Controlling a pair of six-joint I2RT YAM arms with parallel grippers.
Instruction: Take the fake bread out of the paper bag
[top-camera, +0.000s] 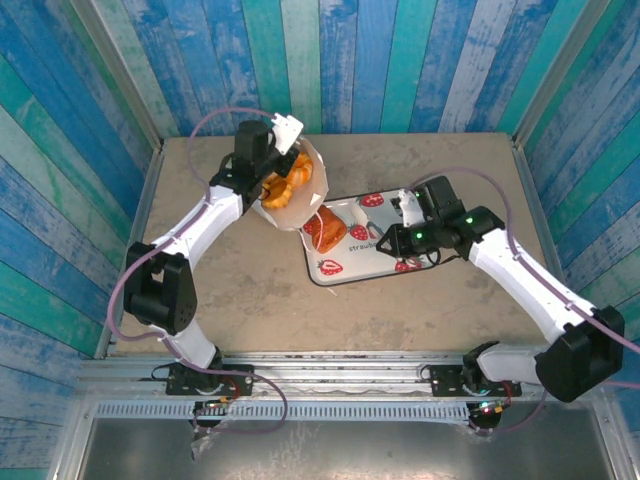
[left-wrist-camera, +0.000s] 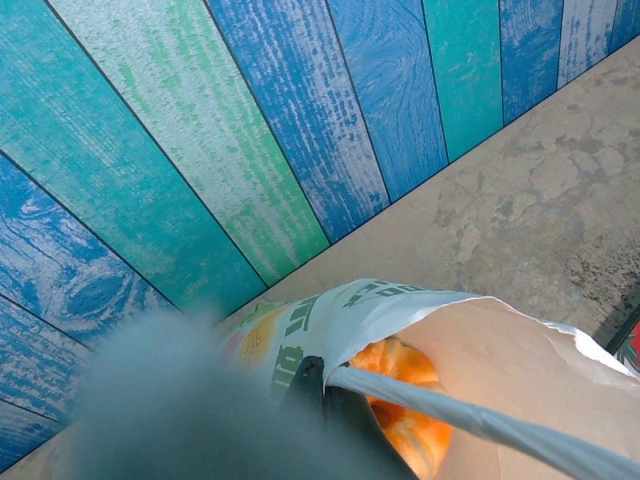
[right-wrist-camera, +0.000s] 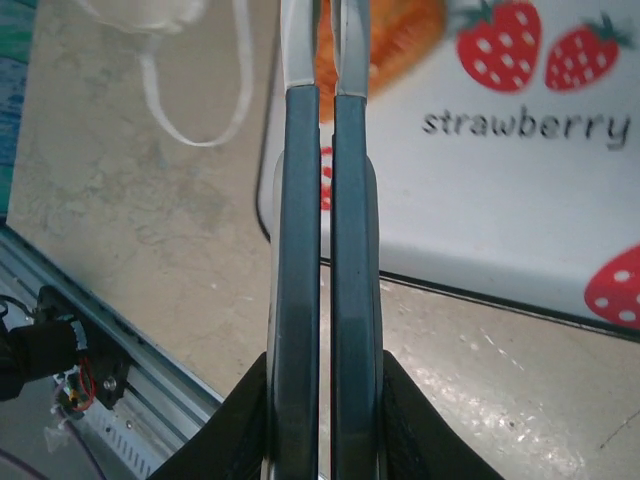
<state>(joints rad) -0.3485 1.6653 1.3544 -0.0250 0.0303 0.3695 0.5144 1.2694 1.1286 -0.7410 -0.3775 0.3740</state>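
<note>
Pinching the paper bag (left-wrist-camera: 500, 340) at far left with closed left claw (left-wrist-camera: 325, 395), mouth tilted toward tray (top-camera: 385, 215), bread (left-wrist-camera: 405, 400) inside; loaf (top-camera: 328, 228) on tray, lengthwise near-to-far; right claw (right-wrist-camera: 327, 40) slightly open, empty.

You see matt, lightly creased paper on the tall white paper bag (left-wrist-camera: 430, 310), and a glossy plastic sheen on the orange toy bun (left-wrist-camera: 415, 410). The white strawberry-print tray (right-wrist-camera: 500, 200) looks smooth and shiny. The beige worktop (top-camera: 250, 290) is rough and mottled. The right hand (right-wrist-camera: 327, 60) wears matt, dark, rubbery pads (right-wrist-camera: 300, 250).
</note>
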